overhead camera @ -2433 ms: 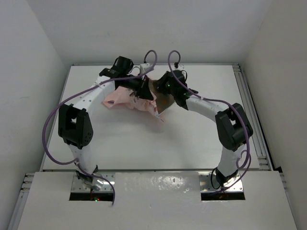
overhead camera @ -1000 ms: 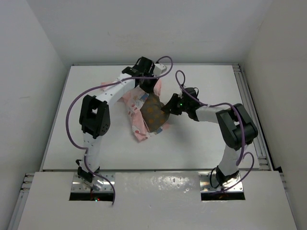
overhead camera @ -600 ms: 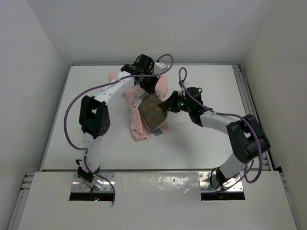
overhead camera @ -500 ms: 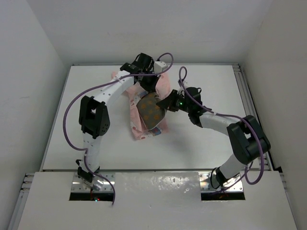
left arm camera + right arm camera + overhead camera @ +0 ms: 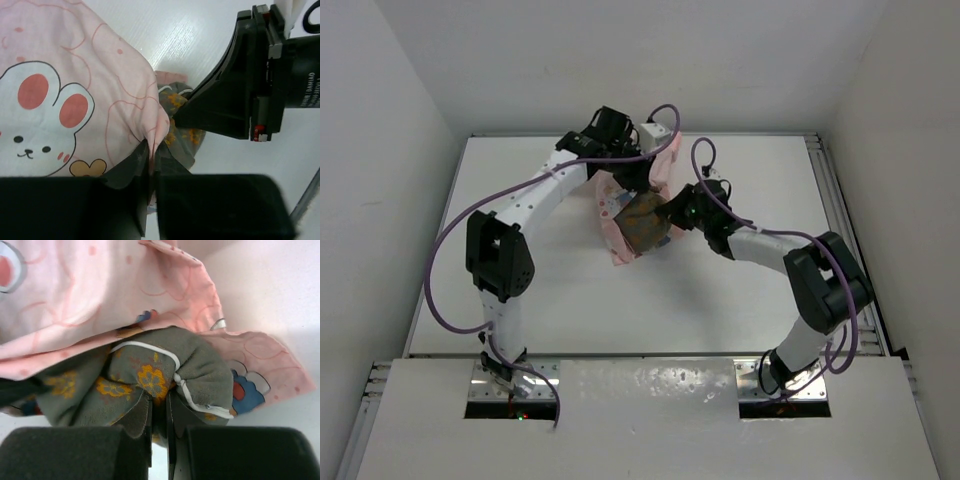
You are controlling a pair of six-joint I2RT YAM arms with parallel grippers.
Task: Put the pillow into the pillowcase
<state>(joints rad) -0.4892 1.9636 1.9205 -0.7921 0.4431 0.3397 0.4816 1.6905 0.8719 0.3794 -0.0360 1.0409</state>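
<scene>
The pink bunny-print pillowcase [image 5: 662,172] hangs bunched at the table's middle back, its lower end [image 5: 618,250] on the tabletop. My left gripper [image 5: 151,150] is shut on a pinched fold of the pillowcase [image 5: 75,100] from above. The brown pillow [image 5: 642,222] with orange flowers sticks out of the pink cloth. My right gripper [image 5: 159,407] is shut on a white-piped edge of the pillow [image 5: 150,375], which sits partly under the pillowcase [image 5: 100,295]. In the top view the left gripper [image 5: 638,178] is just above the right gripper [image 5: 668,212].
The white table [image 5: 570,300] is bounded by white walls on the left, back and right, with a metal rail [image 5: 840,200] along the right side. The right arm's black wrist [image 5: 250,85] shows close beside the cloth in the left wrist view.
The right gripper has closed on the pillow's edge. The left gripper has moved the pillowcase toward the back and slightly right, so the cloth now hangs more bunched over the pillow.
</scene>
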